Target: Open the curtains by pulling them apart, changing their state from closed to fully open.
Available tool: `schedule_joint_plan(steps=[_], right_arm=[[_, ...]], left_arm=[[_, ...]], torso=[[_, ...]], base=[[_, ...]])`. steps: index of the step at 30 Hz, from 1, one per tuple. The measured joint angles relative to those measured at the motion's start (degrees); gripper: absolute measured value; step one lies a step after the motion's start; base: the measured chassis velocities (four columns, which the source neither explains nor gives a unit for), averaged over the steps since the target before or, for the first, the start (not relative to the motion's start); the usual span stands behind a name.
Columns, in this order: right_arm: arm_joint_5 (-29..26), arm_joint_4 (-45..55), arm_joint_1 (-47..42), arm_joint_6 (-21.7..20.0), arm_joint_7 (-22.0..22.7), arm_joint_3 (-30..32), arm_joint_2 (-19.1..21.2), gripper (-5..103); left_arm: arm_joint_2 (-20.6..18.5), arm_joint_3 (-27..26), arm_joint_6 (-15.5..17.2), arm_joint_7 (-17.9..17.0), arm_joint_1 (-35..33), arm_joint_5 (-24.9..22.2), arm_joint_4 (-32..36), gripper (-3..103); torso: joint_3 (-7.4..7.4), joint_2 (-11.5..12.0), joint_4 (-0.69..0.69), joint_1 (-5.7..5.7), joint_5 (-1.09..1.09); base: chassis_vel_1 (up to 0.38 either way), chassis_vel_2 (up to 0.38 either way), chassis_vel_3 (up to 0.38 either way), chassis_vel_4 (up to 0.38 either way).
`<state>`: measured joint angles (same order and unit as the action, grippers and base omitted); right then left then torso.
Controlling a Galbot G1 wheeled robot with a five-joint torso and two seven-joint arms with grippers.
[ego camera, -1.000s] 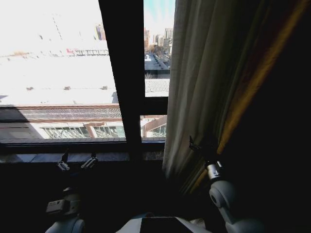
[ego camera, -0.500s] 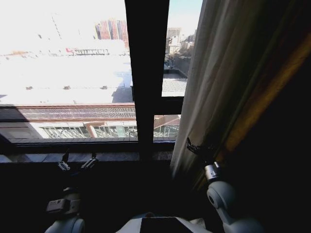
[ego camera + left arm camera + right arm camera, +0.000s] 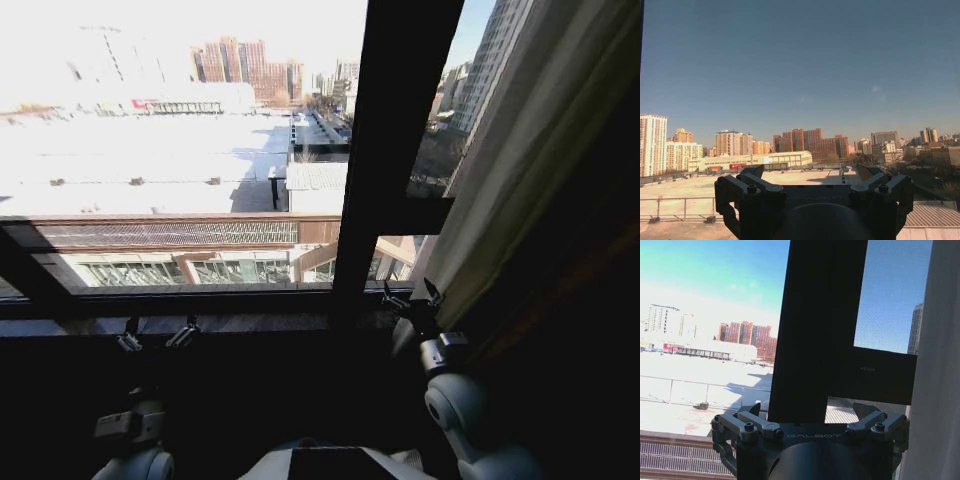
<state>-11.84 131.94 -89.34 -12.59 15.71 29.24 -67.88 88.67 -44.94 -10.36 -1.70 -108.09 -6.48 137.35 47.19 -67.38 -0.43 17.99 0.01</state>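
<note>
Swung rightward since a second ago, the head camera now frames more window. Right gripper (image 3: 411, 296), fingers spread and holding nothing, sits just beside the gathered sheer white pleated curtains (image 3: 510, 160) at the dark window frame's (image 3: 385, 150) right edge. Left gripper (image 3: 158, 334) hangs released near the sill.

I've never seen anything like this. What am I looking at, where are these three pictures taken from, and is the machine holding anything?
It is a wheeled robot with two arms, facing a window. One picture comes from a camera on its head, looking down at both arms. There the left gripper rests low by the window sill, and the right gripper sits beside the white curtain, which is gathered at the right of the glass. The other two pictures come from cameras on each wrist, looking past the fingers at the city outside. Both grippers are open and hold nothing.
</note>
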Motion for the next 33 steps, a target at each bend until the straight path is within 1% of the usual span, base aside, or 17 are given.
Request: schedule_joint_plan(steps=[5, 7, 15, 33], right_arm=[[0.55, 0.0, -0.01, 0.01, -0.04, -0.53, -0.09, 100], [0.88, 0.0, 0.02, 0.02, -0.05, -0.9, -0.13, 100], [1.37, -0.2, 0.27, 0.03, -0.08, -1.63, -0.24, 100], [1.81, -0.58, 0.48, 0.15, -0.21, -2.0, -0.5, 100]], left_arm=[[0.08, -0.01, 0.0, 0.0, -0.05, 0.09, 0.08, 100], [0.14, -0.01, 0.0, 0.0, -0.1, 0.18, 0.1, 100], [0.21, -0.07, -0.07, 0.0, -0.48, 0.26, 0.19, 100], [0.26, 0.04, -0.08, 0.0, -0.49, 0.46, 0.38, 100]], torso=[[0.0, 0.0, 0.0, 0.0, -0.01], [-0.01, 0.0, -0.01, -0.01, 0.02], [0.0, 0.0, 0.0, 0.0, 0.0], [0.0, 0.0, 0.0, 0.0, 0.0]], base=[[0.338, 0.37, -0.349, -0.359], [0.354, 0.346, -0.36, -0.33], [0.359, 0.327, -0.348, -0.341], [0.356, 0.352, -0.355, -0.349]])
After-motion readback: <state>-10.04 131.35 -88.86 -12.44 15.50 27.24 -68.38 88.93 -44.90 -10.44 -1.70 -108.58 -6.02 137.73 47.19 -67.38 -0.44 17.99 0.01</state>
